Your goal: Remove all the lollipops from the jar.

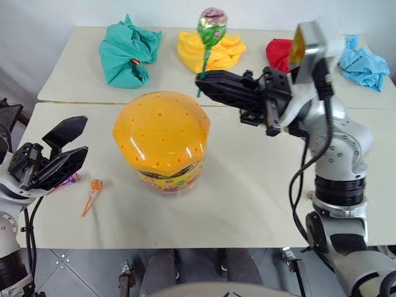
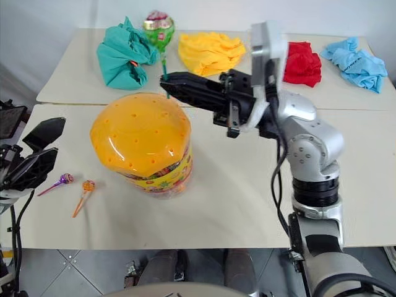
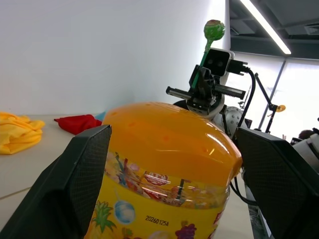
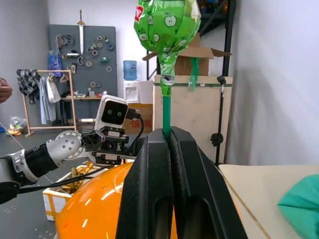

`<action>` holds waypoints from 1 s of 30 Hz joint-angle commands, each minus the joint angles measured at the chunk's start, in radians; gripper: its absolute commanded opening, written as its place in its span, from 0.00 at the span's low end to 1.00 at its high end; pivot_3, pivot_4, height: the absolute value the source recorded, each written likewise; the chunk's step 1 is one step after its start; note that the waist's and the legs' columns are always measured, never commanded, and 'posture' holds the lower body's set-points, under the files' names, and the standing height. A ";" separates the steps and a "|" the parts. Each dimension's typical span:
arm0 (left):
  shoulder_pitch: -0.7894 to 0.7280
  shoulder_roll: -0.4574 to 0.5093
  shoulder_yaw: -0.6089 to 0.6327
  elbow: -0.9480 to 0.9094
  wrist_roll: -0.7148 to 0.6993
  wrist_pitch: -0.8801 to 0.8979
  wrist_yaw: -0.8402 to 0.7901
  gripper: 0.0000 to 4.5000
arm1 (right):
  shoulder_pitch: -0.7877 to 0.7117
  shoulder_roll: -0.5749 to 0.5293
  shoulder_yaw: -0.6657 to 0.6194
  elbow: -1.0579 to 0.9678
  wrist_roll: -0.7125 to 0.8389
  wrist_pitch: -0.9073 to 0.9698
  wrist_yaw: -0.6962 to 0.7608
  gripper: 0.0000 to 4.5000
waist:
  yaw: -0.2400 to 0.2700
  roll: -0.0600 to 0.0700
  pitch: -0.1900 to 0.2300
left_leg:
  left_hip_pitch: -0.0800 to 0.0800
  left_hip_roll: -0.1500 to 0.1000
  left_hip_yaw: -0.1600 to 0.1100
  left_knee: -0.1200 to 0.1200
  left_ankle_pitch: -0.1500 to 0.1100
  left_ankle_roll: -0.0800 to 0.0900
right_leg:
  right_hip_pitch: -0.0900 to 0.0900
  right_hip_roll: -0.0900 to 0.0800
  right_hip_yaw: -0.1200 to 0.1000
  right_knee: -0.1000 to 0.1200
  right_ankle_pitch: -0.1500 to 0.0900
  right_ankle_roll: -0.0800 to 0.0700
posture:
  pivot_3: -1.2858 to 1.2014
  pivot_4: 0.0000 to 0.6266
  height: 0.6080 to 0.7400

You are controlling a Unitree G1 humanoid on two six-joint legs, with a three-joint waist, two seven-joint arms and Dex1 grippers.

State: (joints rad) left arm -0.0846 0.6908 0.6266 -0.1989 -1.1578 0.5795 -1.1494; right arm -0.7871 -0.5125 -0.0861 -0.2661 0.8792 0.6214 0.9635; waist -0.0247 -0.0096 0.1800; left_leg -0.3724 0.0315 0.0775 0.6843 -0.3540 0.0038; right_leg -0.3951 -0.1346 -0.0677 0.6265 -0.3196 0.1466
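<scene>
The jar (image 1: 162,139), a clear tub with an orange domed lid dotted with holes, stands in the middle of the near table. My right gripper (image 1: 201,80) reaches in from the right above the lid's far edge. It is shut on the stick of a green lollipop (image 1: 211,26), whose head stands upright above the fingers (image 4: 149,189). An orange lollipop (image 1: 94,189) and a purple lollipop (image 2: 60,180) lie on the table to the left of the jar. My left gripper (image 1: 85,136) is open beside them, facing the jar (image 3: 169,149), with nothing between its fingers.
On the far table lie a teal cloth (image 1: 130,52), a yellow cloth (image 1: 216,52), a red cloth (image 2: 302,62) and a blue cloth (image 1: 365,65). A seam (image 1: 93,103) separates the two tables. The near table's front edge (image 1: 185,247) runs close to me.
</scene>
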 commanded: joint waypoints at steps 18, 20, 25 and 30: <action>0.200 0.068 -0.058 -0.157 0.172 -0.116 -0.167 0.94 | 0.608 -0.653 -0.204 0.790 -0.649 -0.573 0.176 0.05 | -0.008 0.001 0.000 | 0.006 0.002 0.018 0.001 -0.001 0.002 | 0.001 0.000 0.004 -0.007 0.001 0.001 | 0.52 0.24 1.00; 0.203 0.070 -0.049 -0.166 0.163 -0.110 -0.157 0.94 | 0.604 -0.638 -0.207 0.848 -0.649 -0.590 0.185 0.16 | -0.006 0.003 0.000 | 0.006 0.002 0.018 0.000 -0.001 0.002 | 0.001 0.000 0.004 -0.007 0.001 0.001 | 0.52 0.24 1.00; 0.199 0.084 -0.032 -0.165 0.153 -0.103 -0.151 0.94 | 0.629 -0.596 -0.229 0.883 -0.633 -0.657 0.211 0.54 | -0.004 0.003 0.000 | 0.006 0.002 0.017 0.000 -0.001 0.002 | 0.001 0.000 0.004 -0.007 0.001 0.001 | 0.52 0.24 1.00; 0.207 0.091 -0.032 -0.139 0.187 -0.108 -0.138 0.94 | 0.628 -0.548 -0.298 0.779 -0.527 -0.710 0.268 0.91 | -0.003 0.003 0.000 | 0.006 0.002 0.016 0.000 -0.001 0.002 | 0.001 -0.001 0.004 -0.007 0.001 0.001 | 0.52 0.24 1.00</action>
State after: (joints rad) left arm 0.1154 0.7664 0.5743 -0.3384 -0.9770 0.4809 -1.2905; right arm -0.1473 -1.0650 -0.3307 0.5773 0.2864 -0.0580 1.2051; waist -0.0279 -0.0065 0.1802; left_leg -0.3666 0.0334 0.0930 0.6848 -0.3549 0.0056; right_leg -0.3943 -0.1351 -0.0639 0.6199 -0.3184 0.1471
